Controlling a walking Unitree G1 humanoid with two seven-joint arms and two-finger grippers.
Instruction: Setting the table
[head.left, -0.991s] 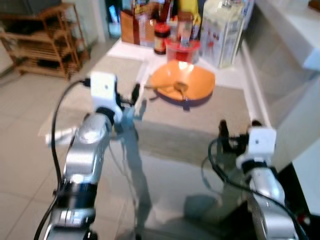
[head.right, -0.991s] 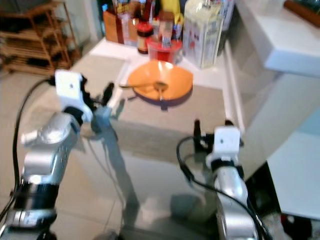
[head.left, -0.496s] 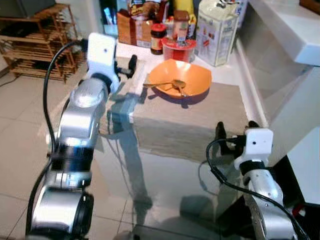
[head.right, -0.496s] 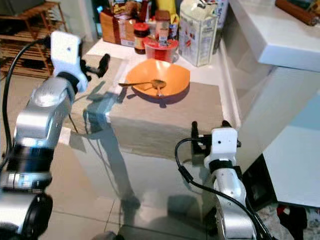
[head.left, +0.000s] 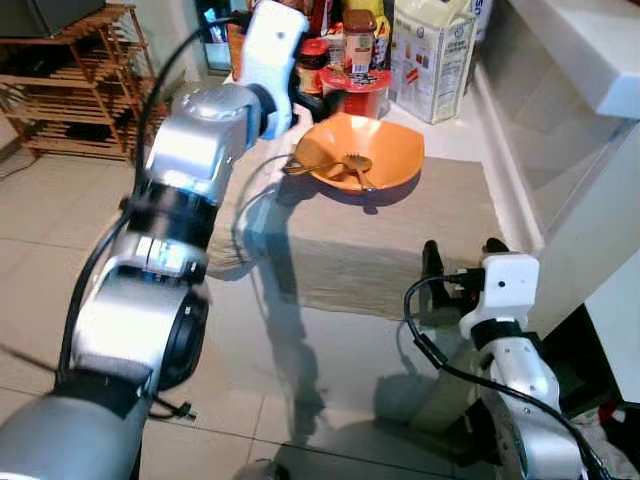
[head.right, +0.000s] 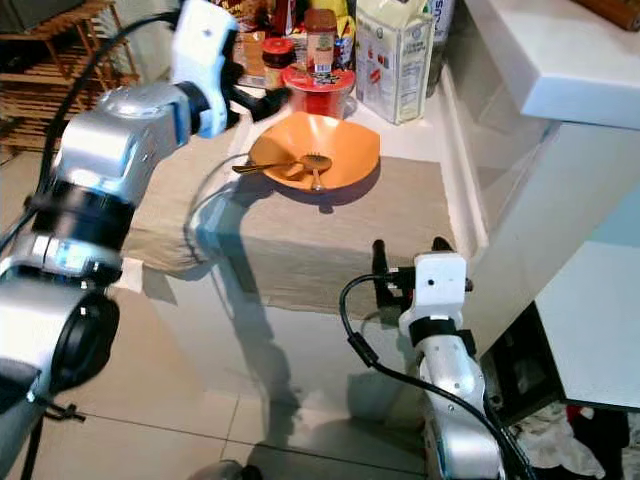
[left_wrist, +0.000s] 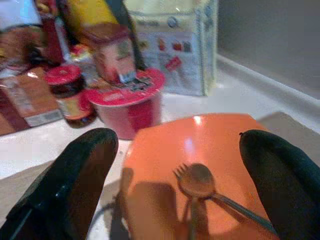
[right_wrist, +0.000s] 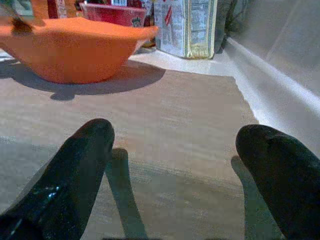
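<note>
Since a second ago my left arm has swung up and forward from the table's near left side, and my left gripper (left_wrist: 175, 175) now hovers spread wide over the orange bowl (head.left: 362, 153). At the bowl's middle lie a fork (left_wrist: 192, 187) and a spoon (head.left: 310, 165), one handle toward 9 o'clock, the other toward 6 o'clock. At 12 o'clock beyond the bowl stands a red tub (left_wrist: 131, 102), a carton (head.left: 432, 55) at 1 o'clock. My right gripper (right_wrist: 175, 165), also wide, rests low at 5 o'clock on the beige placemat (head.left: 400, 235).
</note>
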